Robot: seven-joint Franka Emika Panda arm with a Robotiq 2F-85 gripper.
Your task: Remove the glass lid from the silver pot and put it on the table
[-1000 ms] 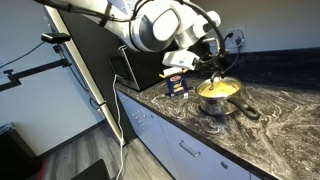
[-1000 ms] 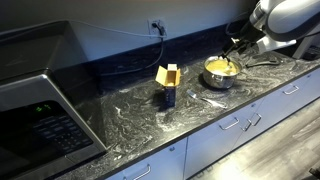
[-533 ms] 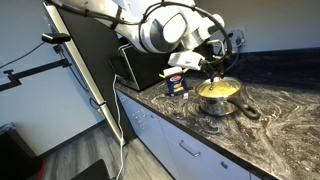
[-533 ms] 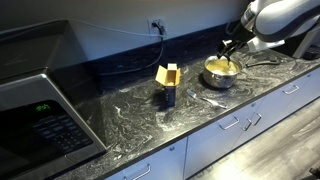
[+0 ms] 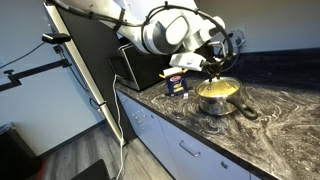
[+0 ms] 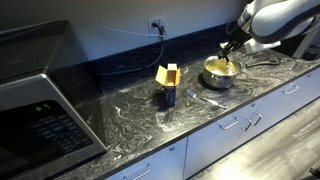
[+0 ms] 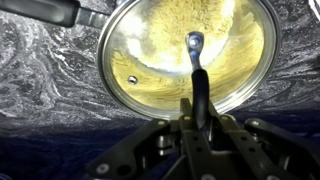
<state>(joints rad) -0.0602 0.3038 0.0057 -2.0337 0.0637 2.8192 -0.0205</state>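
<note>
The silver pot point(image 5: 218, 98) point(image 6: 221, 72) stands on the table point(image 5: 280, 120) point(image 6: 130, 115), its long dark handle point(image 7: 45, 10) at the top left of the wrist view. The glass lid point(image 7: 150, 55) lies over the pot's yellow inside, as far as I can tell. From the metal fitting at the lid's centre point(image 7: 195, 42) a thin dark handle runs up between my jaws. My gripper point(image 7: 202, 112) point(image 5: 217, 68) point(image 6: 229, 48) hangs right above the pot, shut on that handle.
A yellow and blue carton point(image 5: 177, 82) point(image 6: 167, 84) stands on the counter beside the pot. A black microwave point(image 6: 40, 105) point(image 5: 128, 62) sits further along. A cable runs from the wall socket point(image 6: 156, 25) along the back wall. Cabinet drawers point(image 6: 235, 130) lie below the front edge.
The jaws have closed on the lid's dark handle. The arm has shifted slightly above the pot; pot and carton have not moved.
</note>
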